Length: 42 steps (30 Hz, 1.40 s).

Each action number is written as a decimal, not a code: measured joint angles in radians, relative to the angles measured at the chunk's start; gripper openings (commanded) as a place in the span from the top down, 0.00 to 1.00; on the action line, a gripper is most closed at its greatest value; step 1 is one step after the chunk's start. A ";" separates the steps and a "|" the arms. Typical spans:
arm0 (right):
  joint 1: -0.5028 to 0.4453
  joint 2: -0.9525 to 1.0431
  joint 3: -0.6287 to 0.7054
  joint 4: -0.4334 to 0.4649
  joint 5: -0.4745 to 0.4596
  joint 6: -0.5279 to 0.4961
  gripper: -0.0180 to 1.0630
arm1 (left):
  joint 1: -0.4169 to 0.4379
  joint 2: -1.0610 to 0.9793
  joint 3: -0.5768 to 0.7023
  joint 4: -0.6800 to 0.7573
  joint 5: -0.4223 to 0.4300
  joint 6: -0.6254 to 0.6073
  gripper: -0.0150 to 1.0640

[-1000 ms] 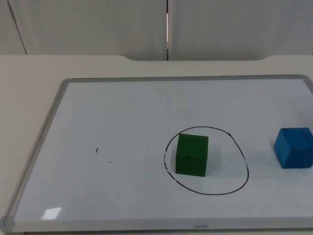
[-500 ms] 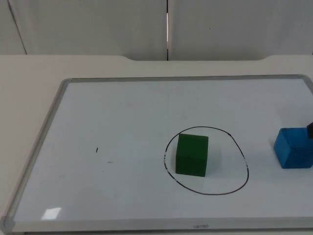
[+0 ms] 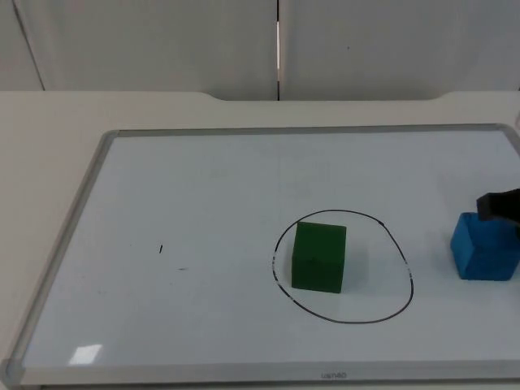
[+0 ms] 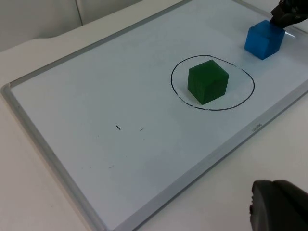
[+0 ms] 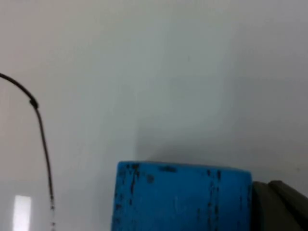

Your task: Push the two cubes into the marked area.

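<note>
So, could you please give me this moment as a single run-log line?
green cube: inside marked circle | blue cube: outside, right of circle | right gripper: at blue cube's far side | left gripper: waiting off whiteboard

Laboratory or test bench setting. A framed whiteboard lies flat on a plain white table top, backed by a grey partition wall. A hand-drawn black circle on the board marks a target zone.

White table top before a grey partition wall.
</note>
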 measured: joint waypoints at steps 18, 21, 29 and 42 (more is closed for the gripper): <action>0.023 0.004 0.000 0.002 -0.003 0.046 0.98 | 0.000 0.000 0.000 0.000 0.002 0.000 0.99; 0.023 0.006 0.000 0.002 0.004 0.055 0.98 | 0.000 0.000 0.000 0.000 0.002 0.000 0.99; 0.023 0.006 0.000 0.002 0.006 0.072 0.98 | 0.000 0.000 0.000 0.000 0.002 0.000 0.99; 0.023 0.006 0.000 0.002 0.008 0.074 0.98 | 0.000 0.000 0.000 0.002 0.002 0.000 0.99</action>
